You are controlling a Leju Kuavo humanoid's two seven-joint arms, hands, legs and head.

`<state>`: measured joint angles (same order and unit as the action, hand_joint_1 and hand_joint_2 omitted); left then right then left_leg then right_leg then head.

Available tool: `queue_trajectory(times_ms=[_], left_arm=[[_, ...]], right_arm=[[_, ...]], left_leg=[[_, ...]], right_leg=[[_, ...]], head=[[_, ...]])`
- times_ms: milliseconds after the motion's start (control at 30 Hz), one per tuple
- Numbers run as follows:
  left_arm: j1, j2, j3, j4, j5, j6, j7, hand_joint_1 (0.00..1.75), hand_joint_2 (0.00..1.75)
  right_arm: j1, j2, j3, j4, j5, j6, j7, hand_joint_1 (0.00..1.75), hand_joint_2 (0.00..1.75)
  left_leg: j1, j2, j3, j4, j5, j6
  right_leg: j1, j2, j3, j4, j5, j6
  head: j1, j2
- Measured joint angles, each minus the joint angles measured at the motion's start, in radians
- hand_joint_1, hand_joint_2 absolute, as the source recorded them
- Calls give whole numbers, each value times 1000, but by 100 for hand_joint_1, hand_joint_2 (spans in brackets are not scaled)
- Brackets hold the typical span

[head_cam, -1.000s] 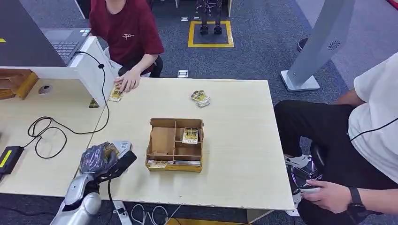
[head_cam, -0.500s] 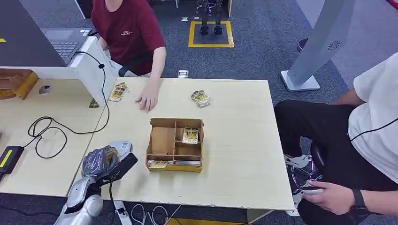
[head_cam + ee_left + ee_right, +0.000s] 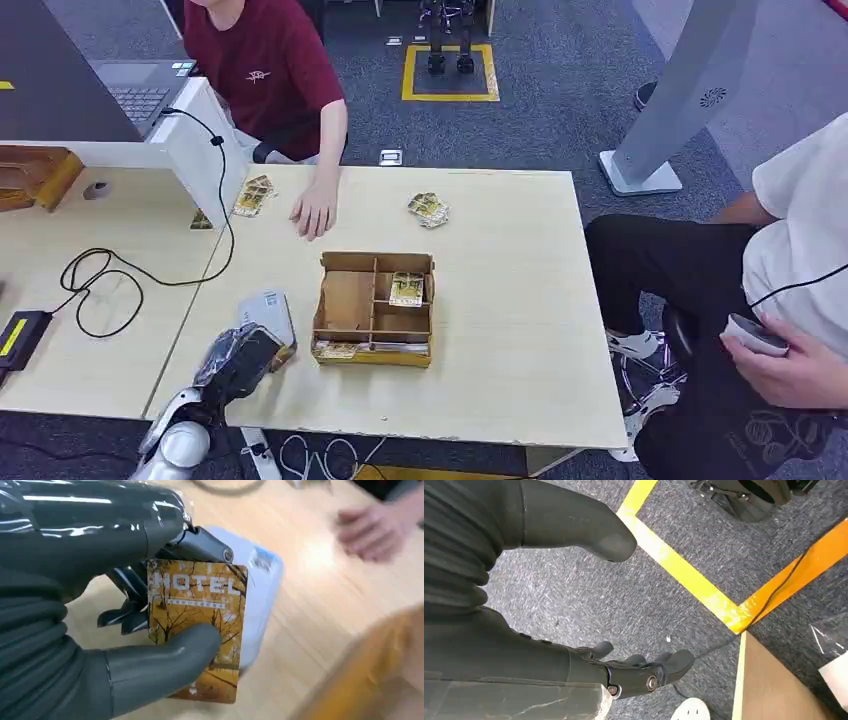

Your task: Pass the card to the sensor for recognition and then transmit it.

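Left hand (image 3: pixel 100 630) pinching card (image 3: pixel 197 630) by thumb, face out, just beside pale sensor (image 3: pixel 268 312) on worktop (image 3: pixel 500 330) for reading. Right hand (image 3: pixel 589 605) hanging loose, fingers apart, nothing held.

Light wooden bench (image 3: pixel 500 340) with card items, a box and cables on it.
A compartmented cardboard box (image 3: pixel 374 309) sits near the middle, and a pale sensor pad (image 3: pixel 267 311) lies just beside it. Loose cards lie near the far edge (image 3: pixel 427 209) and by a white stand (image 3: pixel 251 195), where a person's hand (image 3: pixel 314 210) rests. A black cable (image 3: pixel 100 285) loops across the adjoining bench top.
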<state>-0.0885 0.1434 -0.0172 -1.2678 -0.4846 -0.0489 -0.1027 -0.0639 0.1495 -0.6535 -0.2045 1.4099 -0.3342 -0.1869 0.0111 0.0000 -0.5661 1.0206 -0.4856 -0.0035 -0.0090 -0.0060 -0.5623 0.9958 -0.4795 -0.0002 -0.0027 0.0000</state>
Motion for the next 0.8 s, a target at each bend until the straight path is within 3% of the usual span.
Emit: queue_trajectory(times_ms=[67, 133, 400, 633, 733, 800], left_arm=[[15, 7, 0, -62, 111, -12, -20, 175, 175], [14, 19, 0, -118, 156, -2, -32, 175, 175], [-53, 64, 0, -265, 242, 52, -54, 175, 175], [-114, 67, 0, -298, 183, 158, -85, 175, 175], [-150, 69, 0, -291, 78, 223, -81, 175, 175], [-179, 71, 0, -272, 43, 232, -64, 175, 175]], right_arm=[[3, 0, 0, 0, -3, -2, -4, 0, 175], [6, -1, 0, 0, -7, -2, -8, 0, 175], [8, -1, 0, 0, -16, -1, 0, 0, 175], [6, -1, 3, 0, -14, 0, 8, 0, 175], [3, -1, 9, 0, -1, 3, 8, 0, 175], [-1, -1, 13, 0, 2, 7, 9, 0, 175]], left_leg=[[0, 1, -1, 0, 0, 0], [0, 1, -2, 0, 0, 0], [1, 1, -2, 0, 0, 0], [0, 1, -3, 0, 0, 0], [0, 1, -3, 0, 0, 0], [0, 1, -3, 0, 0, 0]], right_leg=[[0, 1, -2, 0, 1, 0], [0, 1, -3, 0, 1, 0], [0, 1, -4, 0, 0, -1], [0, 1, -4, 0, 0, -1], [0, 1, -5, 0, 0, -1], [0, 1, -5, 0, 1, -1]], head=[[0, 0], [0, 0], [-1, 0], [0, 0], [-1, 0], [0, 0]])
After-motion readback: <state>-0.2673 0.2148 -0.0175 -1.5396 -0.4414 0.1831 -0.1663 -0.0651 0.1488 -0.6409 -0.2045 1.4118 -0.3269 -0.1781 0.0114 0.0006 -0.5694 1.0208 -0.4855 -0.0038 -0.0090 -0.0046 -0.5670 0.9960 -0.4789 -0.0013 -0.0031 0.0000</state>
